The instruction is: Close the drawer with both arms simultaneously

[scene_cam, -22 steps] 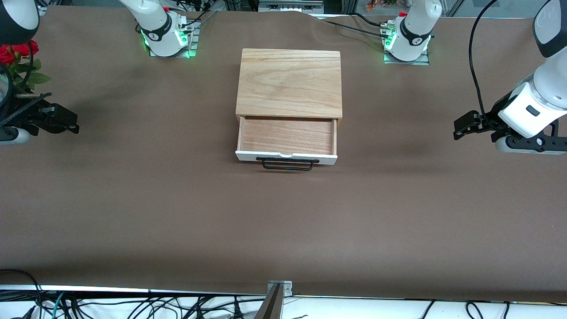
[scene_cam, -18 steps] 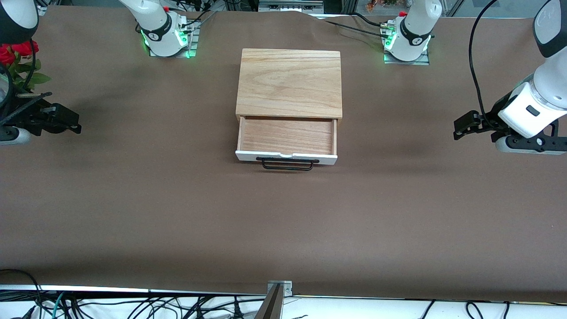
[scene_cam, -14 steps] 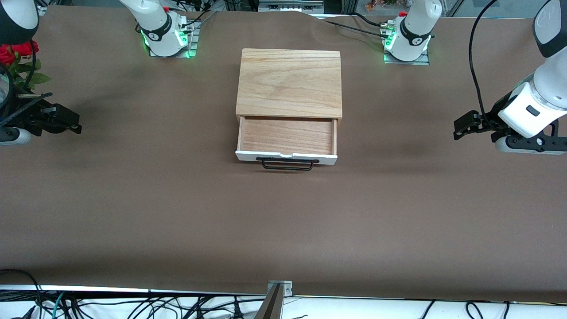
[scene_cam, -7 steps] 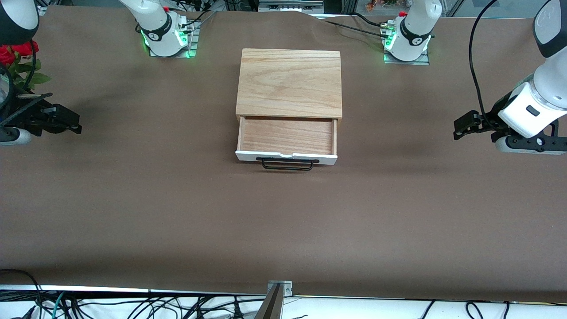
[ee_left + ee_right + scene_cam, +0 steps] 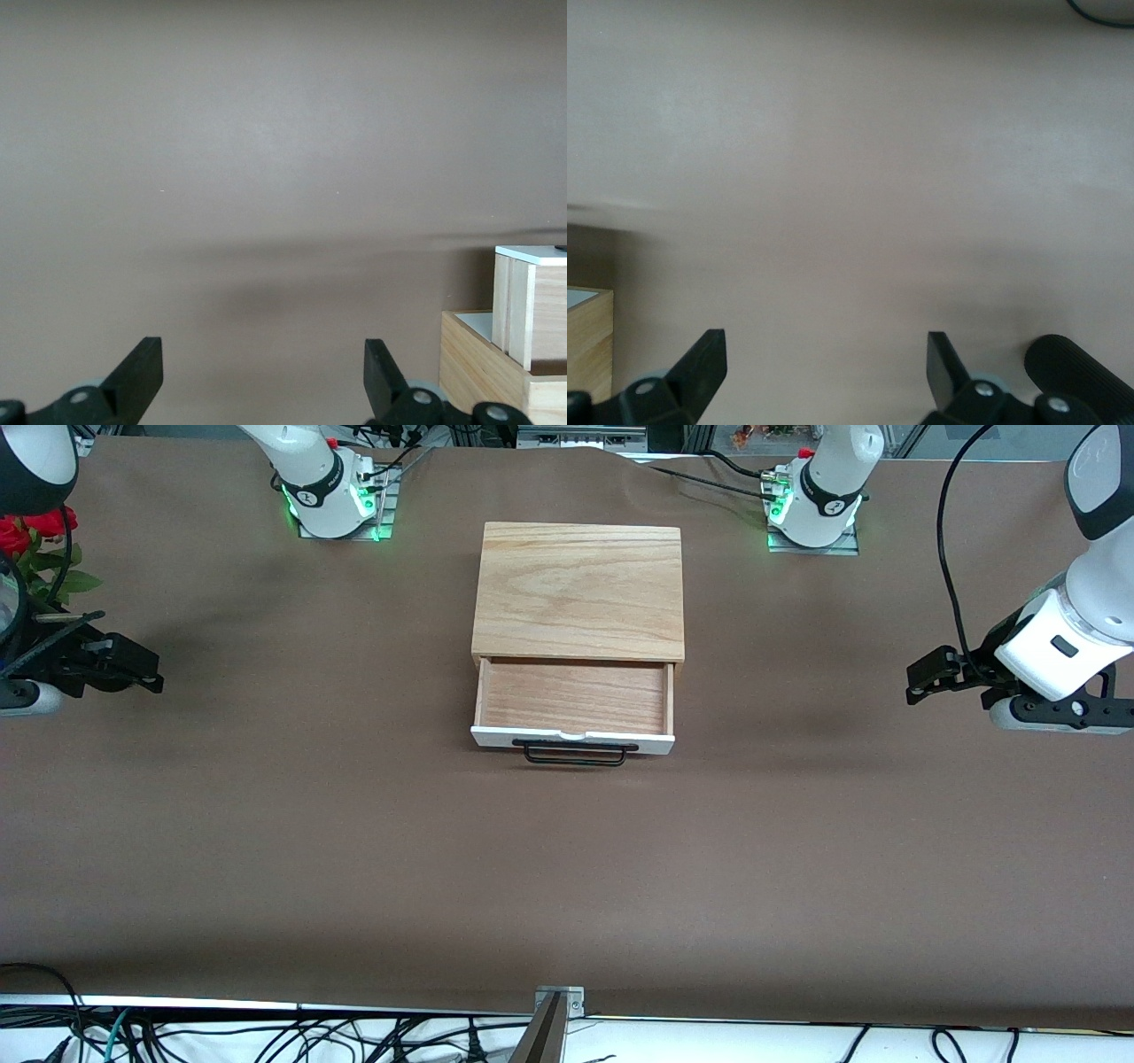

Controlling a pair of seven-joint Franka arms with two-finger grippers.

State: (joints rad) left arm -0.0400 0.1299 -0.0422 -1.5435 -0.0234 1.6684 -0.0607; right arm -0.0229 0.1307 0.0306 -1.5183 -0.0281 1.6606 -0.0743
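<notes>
A: Where is the shallow wooden drawer with the white front panel and black wire handle (image 5: 574, 707) found?

B: It is seen pulled out of the small light-wood box (image 5: 579, 592), toward the front camera, at the middle of the brown cloth-covered surface (image 5: 354, 850). The white panel faces the camera, so a push away from the camera would be needed to shut it. Nothing is seen inside the drawer.

A: And the two black two-finger end effectors?

B: The left end effector (image 5: 262, 370) is held over the left arm's end of the surface, well apart from the drawer; its fingers are spread wide and nothing is gripped. In the left wrist view a corner of the box and drawer is caught at the edge. The right end effector (image 5: 826, 365) is held over the right arm's end, likewise spread wide and empty.

A: Why are they kept out there?

B: Probably so the drawer front can be approached from both ends at once. The closing is judged not yet begun.

A: Anything else?

B: Red flowers with green leaves (image 5: 35, 549) are seen near the right arm.
</notes>
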